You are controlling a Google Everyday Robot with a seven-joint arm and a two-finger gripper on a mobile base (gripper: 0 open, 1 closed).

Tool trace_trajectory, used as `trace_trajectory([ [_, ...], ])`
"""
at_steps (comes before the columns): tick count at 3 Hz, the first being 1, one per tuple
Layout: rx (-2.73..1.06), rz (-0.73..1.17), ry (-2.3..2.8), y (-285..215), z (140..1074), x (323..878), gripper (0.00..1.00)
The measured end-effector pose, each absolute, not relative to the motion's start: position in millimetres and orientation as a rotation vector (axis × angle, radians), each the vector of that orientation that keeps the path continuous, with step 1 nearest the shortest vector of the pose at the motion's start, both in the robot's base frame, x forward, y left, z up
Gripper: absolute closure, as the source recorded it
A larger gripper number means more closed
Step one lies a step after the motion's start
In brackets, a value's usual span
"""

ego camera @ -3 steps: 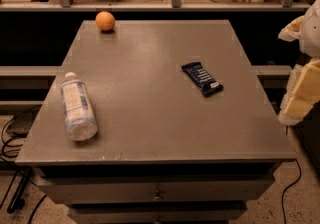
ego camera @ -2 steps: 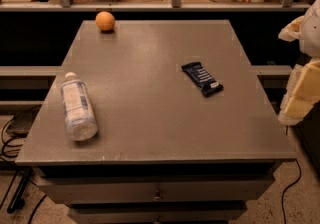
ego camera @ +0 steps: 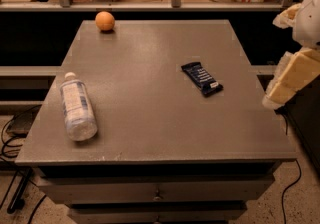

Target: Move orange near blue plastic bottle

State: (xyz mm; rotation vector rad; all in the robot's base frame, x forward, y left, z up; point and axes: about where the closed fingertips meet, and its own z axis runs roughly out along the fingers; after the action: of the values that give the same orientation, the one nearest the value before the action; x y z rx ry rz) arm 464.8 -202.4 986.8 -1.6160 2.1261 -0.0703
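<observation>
Gripper (ego camera: 293, 79) at right edge, orange (ego camera: 105, 20) far left

orange (ego camera: 105, 20) and bottle (ego camera: 77, 107) well apart

orange: small, round, smooth, at table (ego camera: 150, 108) far-left corner. bottle: clear, white cap, pale label, lying on its side near left edge, cap pointing away. gripper (ego camera: 292, 80) off table's right edge.

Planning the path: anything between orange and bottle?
No: camera view shows bare tabletop between orange and bottle. Pincer hangs beyond its right edge.
</observation>
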Motion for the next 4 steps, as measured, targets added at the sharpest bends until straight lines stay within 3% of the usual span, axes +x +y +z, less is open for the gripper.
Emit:
trace_trajectory([
  [3, -1.459, 0.126, 1.975, -110.6, 969.9, 592.0, 0.00],
  [4, -1.465, 0.122, 1.973, -112.9, 971.7, 586.8, 0.00],
])
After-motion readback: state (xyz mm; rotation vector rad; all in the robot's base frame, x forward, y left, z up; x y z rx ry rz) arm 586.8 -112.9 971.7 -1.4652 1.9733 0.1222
